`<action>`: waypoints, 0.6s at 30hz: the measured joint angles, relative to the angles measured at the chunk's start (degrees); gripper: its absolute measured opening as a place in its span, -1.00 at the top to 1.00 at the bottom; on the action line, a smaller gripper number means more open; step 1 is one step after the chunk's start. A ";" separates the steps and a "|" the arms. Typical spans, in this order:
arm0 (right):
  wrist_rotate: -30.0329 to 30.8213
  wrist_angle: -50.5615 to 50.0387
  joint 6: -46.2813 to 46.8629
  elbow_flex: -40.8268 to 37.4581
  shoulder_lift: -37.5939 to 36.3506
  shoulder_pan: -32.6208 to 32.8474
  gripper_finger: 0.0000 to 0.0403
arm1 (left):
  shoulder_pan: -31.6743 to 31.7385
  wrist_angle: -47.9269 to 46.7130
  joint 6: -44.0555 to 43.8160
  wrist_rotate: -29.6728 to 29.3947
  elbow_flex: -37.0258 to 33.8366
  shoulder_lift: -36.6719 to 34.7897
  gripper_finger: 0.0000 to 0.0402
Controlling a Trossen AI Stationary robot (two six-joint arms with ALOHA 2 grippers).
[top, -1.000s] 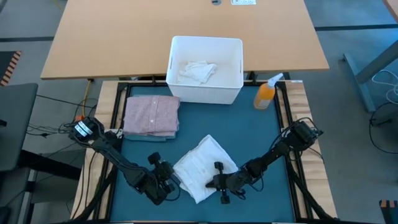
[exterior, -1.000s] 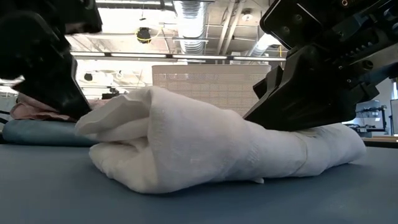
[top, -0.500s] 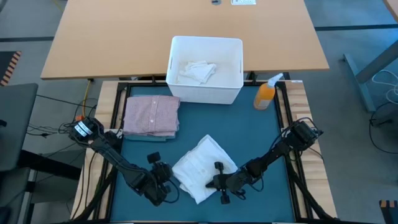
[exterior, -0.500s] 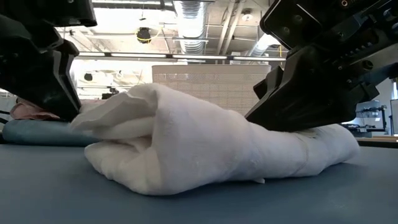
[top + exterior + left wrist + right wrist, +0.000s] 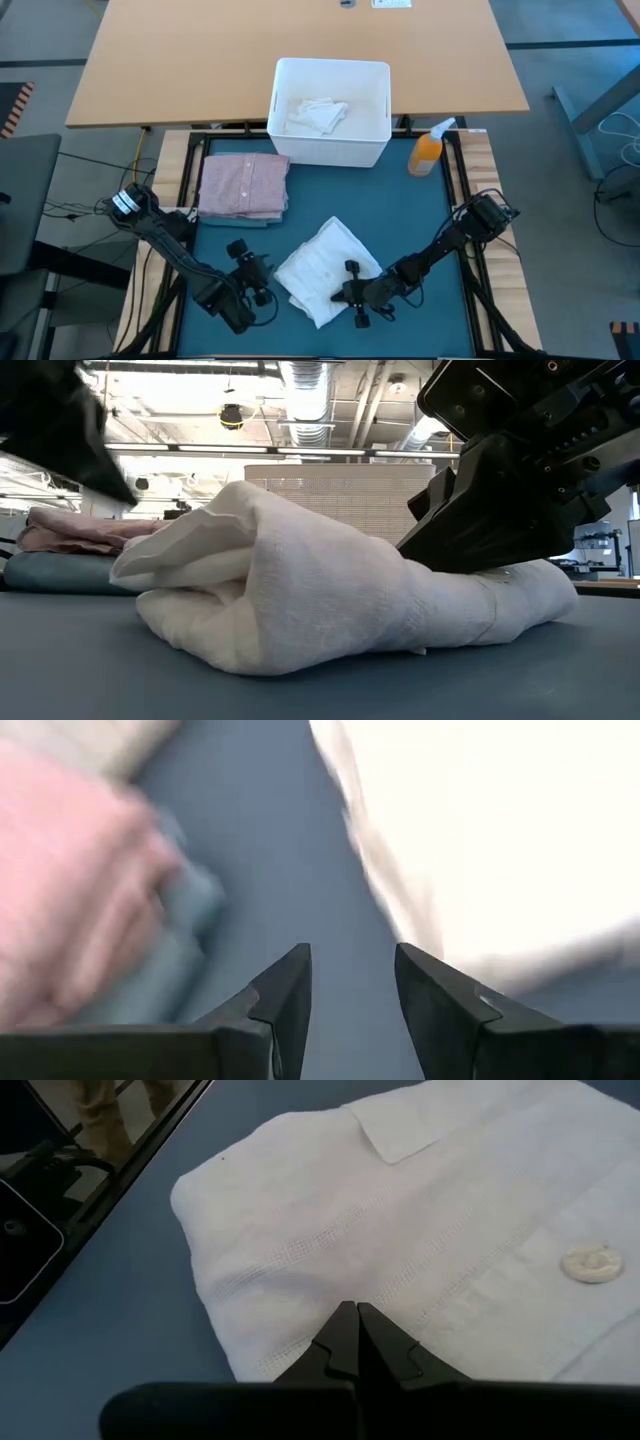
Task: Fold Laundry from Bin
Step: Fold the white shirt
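Note:
A folded white garment (image 5: 320,268) lies flat on the teal mat (image 5: 400,215) in the middle of the table. My right gripper (image 5: 340,293) is shut, with its tips on the garment's near right part (image 5: 357,1325). My left gripper (image 5: 262,282) stands open just left of the garment and touches nothing; its fingers (image 5: 352,982) have only mat between them. The white bin (image 5: 377,108) stands at the mat's far edge with a crumpled white cloth (image 5: 316,113) inside. A folded pink shirt (image 5: 244,185) lies at the far left on a blue garment (image 5: 240,221). My right gripper rests its shut fingertips (image 5: 340,1335) on the top layer of the white garment (image 5: 350,1285), near the garment's near right edge. It comes from the table's right, slanting down. The garment lies flat on the mat under the tips.
An orange spray bottle (image 5: 428,150) stands at the mat's far right corner, beside the bin. A wooden table (image 5: 200,60) lies beyond the bin. Bare mat shows to the right of the garment and between the garment and the bin.
My left gripper has opened and let go of the white garment's left edge. It has drawn back toward the table's left edge and risen. The garment's left fold has risen a little and shifted slightly to the left.

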 joint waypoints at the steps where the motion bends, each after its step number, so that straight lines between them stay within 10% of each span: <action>1: -0.03 0.00 0.02 0.00 0.00 -0.01 0.91 | -0.37 1.17 -0.44 -4.66 0.00 -0.04 0.32; 5: -0.01 0.00 0.00 0.00 0.00 -0.01 0.91 | 0.73 10.61 2.28 -9.50 -0.41 0.27 0.32; 11: -0.49 0.10 0.09 0.00 0.00 -0.42 0.91 | 6.58 38.93 18.73 -0.04 -7.03 3.90 0.32; 18: -1.32 0.28 0.44 0.00 0.00 0.10 0.91 | 8.22 40.51 12.78 14.40 -11.26 4.22 0.32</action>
